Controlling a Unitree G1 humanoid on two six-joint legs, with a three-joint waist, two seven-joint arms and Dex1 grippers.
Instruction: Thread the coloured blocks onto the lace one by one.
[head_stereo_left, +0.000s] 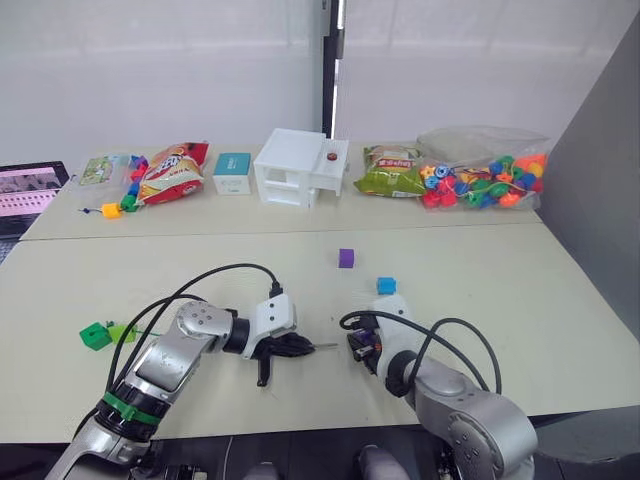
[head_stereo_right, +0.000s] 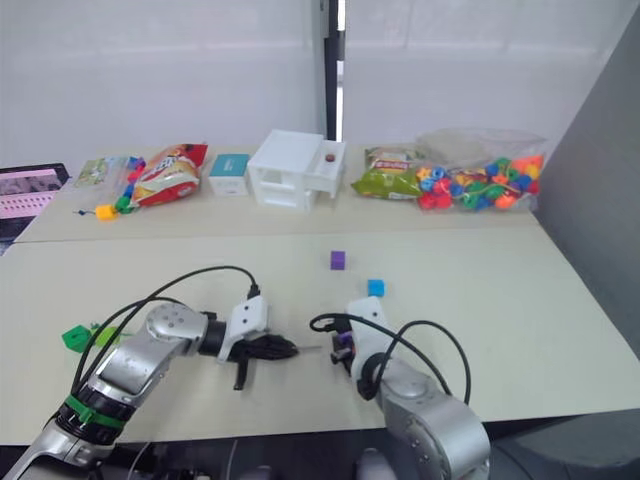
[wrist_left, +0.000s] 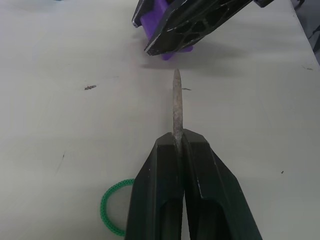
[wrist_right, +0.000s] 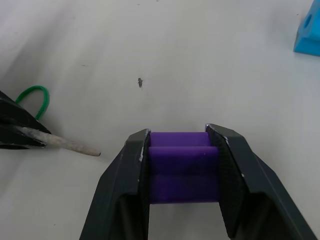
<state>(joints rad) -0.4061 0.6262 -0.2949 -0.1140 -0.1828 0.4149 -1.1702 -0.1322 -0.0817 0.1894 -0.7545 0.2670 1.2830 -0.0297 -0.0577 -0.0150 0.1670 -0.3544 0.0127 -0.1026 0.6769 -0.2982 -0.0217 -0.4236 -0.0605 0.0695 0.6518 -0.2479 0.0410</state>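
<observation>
left tool (wrist_left: 178, 150) pinching lace (wrist_left: 176, 97) tip | right tool (wrist_right: 183, 172) clamping purple block (wrist_right: 183, 172) | risk: tip, just short of block, misses hole, skids off face

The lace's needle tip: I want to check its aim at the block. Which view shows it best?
The left wrist view: the needle tip juts from the shut left gripper toward the purple block. The right wrist view shows it from the side; in the eye views it is a thin sliver.

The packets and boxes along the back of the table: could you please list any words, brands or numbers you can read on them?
None can be read.
Red-orange snack bag: print blurred.
Green snack bag: red label, too small to read.
Teal-and-white box: no legible text.
White box: no text visible.
</observation>
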